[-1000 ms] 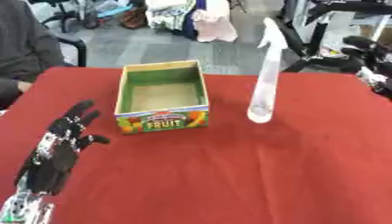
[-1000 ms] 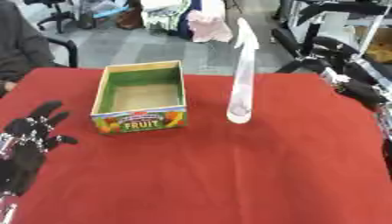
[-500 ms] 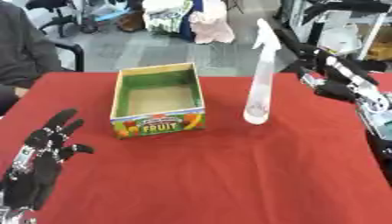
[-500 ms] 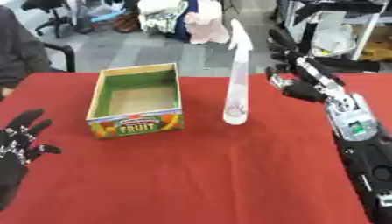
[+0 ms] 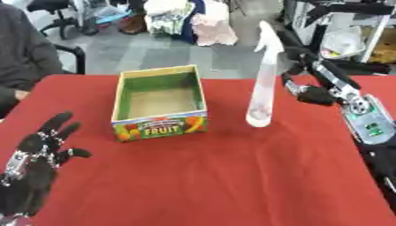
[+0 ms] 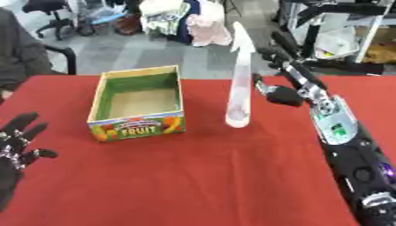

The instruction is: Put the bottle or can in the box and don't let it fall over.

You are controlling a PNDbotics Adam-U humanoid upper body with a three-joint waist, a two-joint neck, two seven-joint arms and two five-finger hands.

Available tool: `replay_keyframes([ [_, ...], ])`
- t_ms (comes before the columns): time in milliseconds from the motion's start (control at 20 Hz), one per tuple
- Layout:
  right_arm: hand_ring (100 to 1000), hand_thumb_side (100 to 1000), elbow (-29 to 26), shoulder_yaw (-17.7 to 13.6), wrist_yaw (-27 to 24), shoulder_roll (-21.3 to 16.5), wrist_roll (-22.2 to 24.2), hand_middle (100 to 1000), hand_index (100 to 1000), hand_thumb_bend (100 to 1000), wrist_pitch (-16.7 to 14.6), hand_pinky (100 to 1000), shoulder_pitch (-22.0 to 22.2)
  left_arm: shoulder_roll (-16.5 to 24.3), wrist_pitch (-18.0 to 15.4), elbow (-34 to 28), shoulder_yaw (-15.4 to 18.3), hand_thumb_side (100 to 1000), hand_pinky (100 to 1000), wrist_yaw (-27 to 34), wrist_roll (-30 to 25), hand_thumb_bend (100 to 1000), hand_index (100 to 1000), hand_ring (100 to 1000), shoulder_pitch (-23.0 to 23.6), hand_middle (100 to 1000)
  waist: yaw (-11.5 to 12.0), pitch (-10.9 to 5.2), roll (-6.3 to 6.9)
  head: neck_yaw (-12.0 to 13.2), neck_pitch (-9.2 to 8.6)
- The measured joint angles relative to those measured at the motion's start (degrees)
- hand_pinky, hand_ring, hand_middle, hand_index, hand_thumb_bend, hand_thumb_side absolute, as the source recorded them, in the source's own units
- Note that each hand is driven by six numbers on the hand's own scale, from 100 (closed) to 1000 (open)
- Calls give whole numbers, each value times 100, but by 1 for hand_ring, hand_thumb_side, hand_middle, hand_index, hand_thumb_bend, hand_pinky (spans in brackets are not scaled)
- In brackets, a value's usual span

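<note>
A tall clear spray bottle [image 5: 261,86] with a white nozzle stands upright on the red table [image 5: 232,176], right of the box. The cardboard fruit box [image 5: 158,101] is open-topped, green inside and holds nothing. My right hand [image 5: 313,77] hovers just right of the bottle with its fingers straight and spread, a small gap between them and the bottle. My left hand [image 5: 39,154] hovers open at the lower left, fingers up, far from both things.
A seated person's dark sleeve [image 5: 23,57] shows at the table's far left edge. Beyond the table are office chairs, piles of cloth and shelving. The table's front half holds only my arms.
My right hand has come in from the right edge and now stands close beside the bottle. The camera has shifted a little; box and bottle have not moved.
</note>
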Motion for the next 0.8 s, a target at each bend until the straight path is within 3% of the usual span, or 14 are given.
replay_keyframes([
  [450,1000,446,97,14,439,50,-471,1000,1000,100,-10,966,-37,-1,27,1,-8,912,655,44,-27,180,1000,1000,-42,1000,88,0,-4,-71,-52],
  [800,1000,496,322,-99,223,14,-369,1000,1000,100,295,955,-197,-2,33,1,-37,911,656,47,-39,180,1000,1000,-61,1000,202,1,-10,-142,-122],
])
